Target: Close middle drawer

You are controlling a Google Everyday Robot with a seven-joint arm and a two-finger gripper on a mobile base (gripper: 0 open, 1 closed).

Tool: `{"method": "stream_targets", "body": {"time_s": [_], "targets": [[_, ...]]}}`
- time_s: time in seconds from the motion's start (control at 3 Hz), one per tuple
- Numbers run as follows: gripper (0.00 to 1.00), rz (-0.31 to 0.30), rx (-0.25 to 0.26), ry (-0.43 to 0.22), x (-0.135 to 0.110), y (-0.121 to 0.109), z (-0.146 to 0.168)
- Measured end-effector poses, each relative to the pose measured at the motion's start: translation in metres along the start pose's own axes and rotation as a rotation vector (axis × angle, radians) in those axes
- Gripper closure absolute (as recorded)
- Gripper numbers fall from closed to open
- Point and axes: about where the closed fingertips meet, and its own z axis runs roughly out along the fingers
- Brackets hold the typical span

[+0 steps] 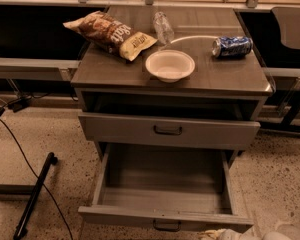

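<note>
Standing pulled far out at lower centre, the middle drawer (140, 217) was shown with its front running left to right. The gripper (240, 234) (grip state could not be told) was glimpsed at the bottom edge, just right of the drawer's handle (166, 226), with the drawer lying up-frame of it.

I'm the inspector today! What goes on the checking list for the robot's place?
Surface: grey cabinet top, holding four things.
Job's things: middle drawer pulled far out, nothing seen inside; top drawer closed.
Clutter: chip bag, clear bottle lying down, white bowl, blue can on its side.
Grippers: gripper at the bottom edge, by the middle drawer's front, mostly out of view.
Cables: black cable on the floor, left.
Surroundings: speckled floor, black pole lying left, chair right.
</note>
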Motion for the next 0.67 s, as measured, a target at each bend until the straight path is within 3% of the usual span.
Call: {"method": "stream_targets", "body": {"time_s": [0.67], "targets": [[1.0,-0.047,0.039,-0.009,-0.024,-0.059,0.033]]}}
